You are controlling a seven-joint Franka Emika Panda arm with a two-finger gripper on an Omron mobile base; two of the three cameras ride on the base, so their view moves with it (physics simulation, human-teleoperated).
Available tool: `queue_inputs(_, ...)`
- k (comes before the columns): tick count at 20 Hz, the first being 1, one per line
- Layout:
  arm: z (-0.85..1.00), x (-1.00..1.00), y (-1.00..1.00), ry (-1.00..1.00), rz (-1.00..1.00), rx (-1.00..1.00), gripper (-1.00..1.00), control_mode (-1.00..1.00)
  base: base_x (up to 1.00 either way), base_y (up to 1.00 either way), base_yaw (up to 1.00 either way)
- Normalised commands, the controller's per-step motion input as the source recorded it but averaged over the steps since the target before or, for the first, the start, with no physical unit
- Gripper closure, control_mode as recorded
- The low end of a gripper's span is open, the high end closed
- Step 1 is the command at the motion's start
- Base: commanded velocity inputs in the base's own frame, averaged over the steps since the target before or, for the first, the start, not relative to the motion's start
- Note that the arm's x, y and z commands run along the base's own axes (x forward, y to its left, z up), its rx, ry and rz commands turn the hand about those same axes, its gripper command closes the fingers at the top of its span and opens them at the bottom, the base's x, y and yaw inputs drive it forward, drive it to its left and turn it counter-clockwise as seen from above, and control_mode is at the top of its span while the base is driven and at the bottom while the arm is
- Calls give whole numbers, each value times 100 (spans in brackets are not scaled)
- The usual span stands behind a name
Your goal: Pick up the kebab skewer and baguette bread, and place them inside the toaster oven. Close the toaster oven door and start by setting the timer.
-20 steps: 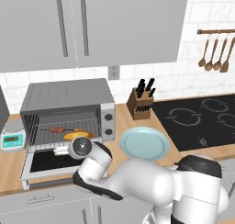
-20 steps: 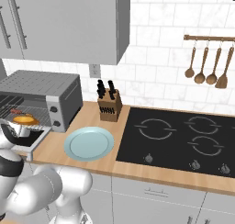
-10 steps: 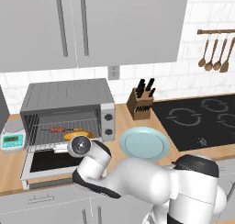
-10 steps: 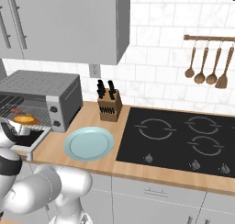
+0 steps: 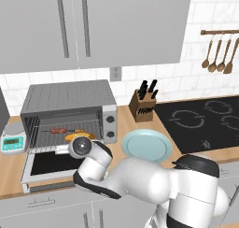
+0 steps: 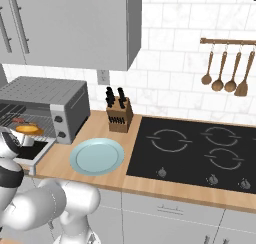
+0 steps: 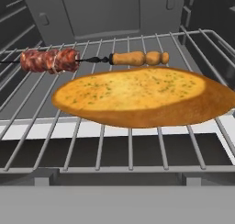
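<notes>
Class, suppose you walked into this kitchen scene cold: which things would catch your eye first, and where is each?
The golden baguette bread lies on the wire rack inside the toaster oven, with the kebab skewer just behind it. The toaster oven door hangs open at the counter's left end. A light blue plate sits empty between oven and hob.
</notes>
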Motion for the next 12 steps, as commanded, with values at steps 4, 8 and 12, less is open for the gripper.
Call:
queue_inputs(4, 1, 8, 0, 0, 0, 0, -100, -100, 0, 0, 0)
queue_inputs(8, 7, 20, 1, 0, 0, 0, -100, -100, 0, 0, 0)
queue_inputs(12, 10, 24, 2, 0, 0, 0, -100, -100, 0, 0, 0)
